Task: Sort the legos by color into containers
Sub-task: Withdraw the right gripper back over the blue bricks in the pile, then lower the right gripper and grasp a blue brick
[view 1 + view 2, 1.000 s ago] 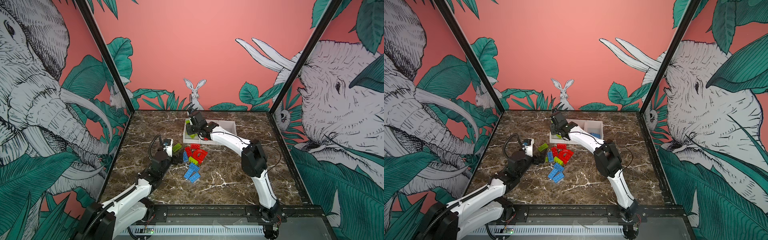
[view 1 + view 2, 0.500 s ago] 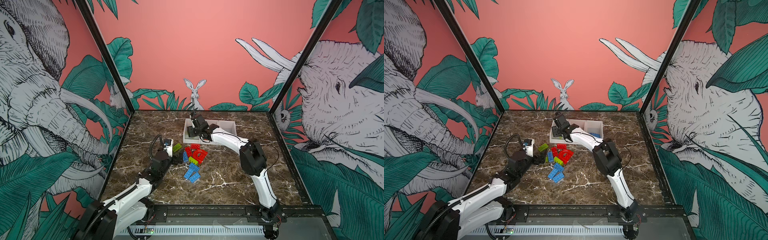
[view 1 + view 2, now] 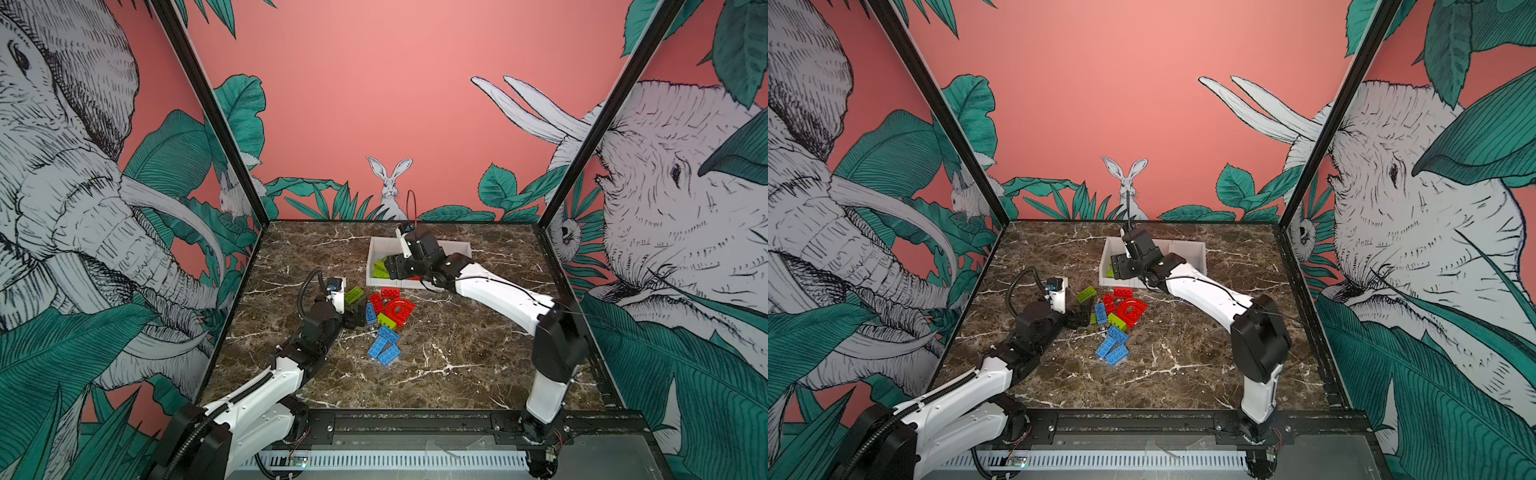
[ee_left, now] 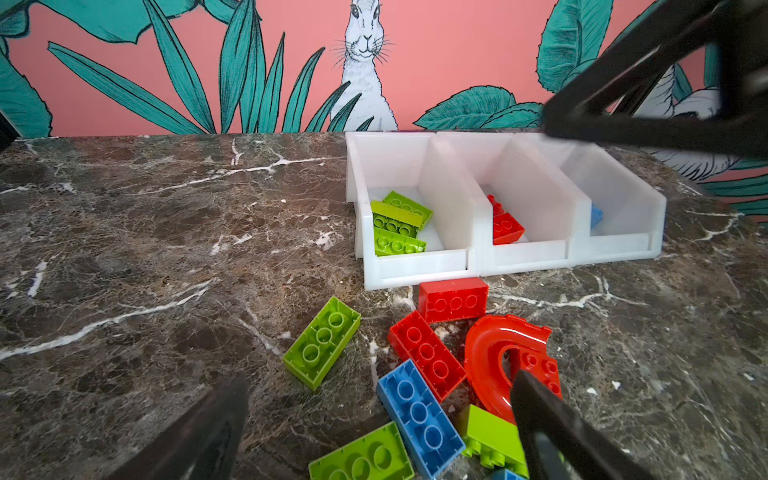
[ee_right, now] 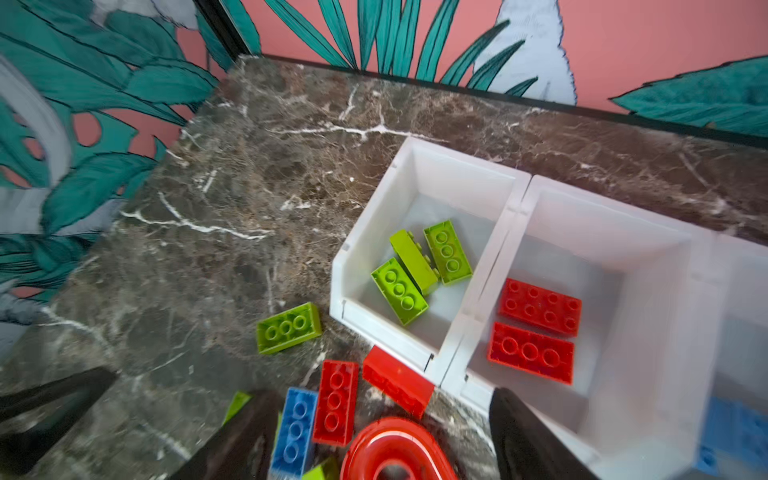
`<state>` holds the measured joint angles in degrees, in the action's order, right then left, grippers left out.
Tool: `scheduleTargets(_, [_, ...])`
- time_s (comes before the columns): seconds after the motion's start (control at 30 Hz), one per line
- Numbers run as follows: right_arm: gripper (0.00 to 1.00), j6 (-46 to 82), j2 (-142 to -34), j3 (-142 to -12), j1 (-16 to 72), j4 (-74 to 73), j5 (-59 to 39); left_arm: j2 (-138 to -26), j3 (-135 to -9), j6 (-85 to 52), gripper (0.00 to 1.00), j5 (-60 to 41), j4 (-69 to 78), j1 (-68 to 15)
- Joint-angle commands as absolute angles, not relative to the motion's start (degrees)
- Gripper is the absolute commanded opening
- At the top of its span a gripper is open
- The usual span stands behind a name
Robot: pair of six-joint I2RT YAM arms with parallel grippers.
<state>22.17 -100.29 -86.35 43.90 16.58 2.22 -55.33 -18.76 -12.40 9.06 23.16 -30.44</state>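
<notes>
Three white containers [image 3: 459, 246] are joined in a row at the upper centre of both top views, on the marble bench [image 3: 457, 365]. The left bin holds three green legos [image 5: 399, 291] and the middle bin holds two red legos [image 5: 540, 307]. In the right bin a blue lego [image 4: 596, 216] shows, but I can't tell how many there are.

The rest lie loose on the bench just in front of the bins, at the centre of the frame. There is a red arch [image 3: 400, 309] with two red bricks [image 4: 426, 355] just beside it, and a blue brick [image 4: 419, 411] lies against one of those. A lone green brick [image 3: 353, 295] sits at the pile's left edge, apart from the others. Two more green bricks [image 4: 361, 455] are at the near side of the pile. Three blue bricks [image 3: 384, 345] are bunched together a little below the pile in the top views.

My right jaws are apart with nothing gripped. They hover over the front part of the left and middle bins, and the arm reaches in from the right of the frame.

My left jaws are wide apart with nothing gripped. They sit low over the bench at the pile's left side. The left wrist view shows the near green and blue bricks lying on the bench between the two fingers.
</notes>
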Motion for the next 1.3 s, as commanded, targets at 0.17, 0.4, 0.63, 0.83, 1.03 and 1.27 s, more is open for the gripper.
scheduleTargets(0.17, [0.83, 26.2, -83.3, -65.5, 54.4, 19.8, 7.9, -54.7, -19.8, -12.1, 0.99, 9.9, 23.5, -30.6])
scheduleTargets(0.4, [0.85, 27.2, -85.7, -61.8, 64.5, 23.4, 13.5, -54.5, -19.7, -12.0, 0.99, 10.4, 23.3, -30.6])
scheduleTargets(0.63, [0.86, 27.2, -94.0, -66.0, 67.9, 25.0, 12.3, -54.4, -19.5, -11.9, 0.99, 11.7, 23.3, -30.6])
scheduleTargets(0.83, [0.86, 27.4, -98.5, -67.3, 69.3, 23.6, 10.8, -53.8, -19.3, -11.8, 0.99, 12.4, 23.2, -30.5])
scheduleTargets(1.03, [0.87, 26.5, -102.2, -68.1, 69.3, 23.3, 10.6, -51.1, -18.0, -12.7, 0.99, 17.4, 22.2, -30.5])
scheduleTargets(1.27, [0.87, 27.0, -105.2, -67.4, 69.3, 21.2, 10.3, -47.5, -15.4, -12.8, 0.99, 21.0, 23.7, -30.5])
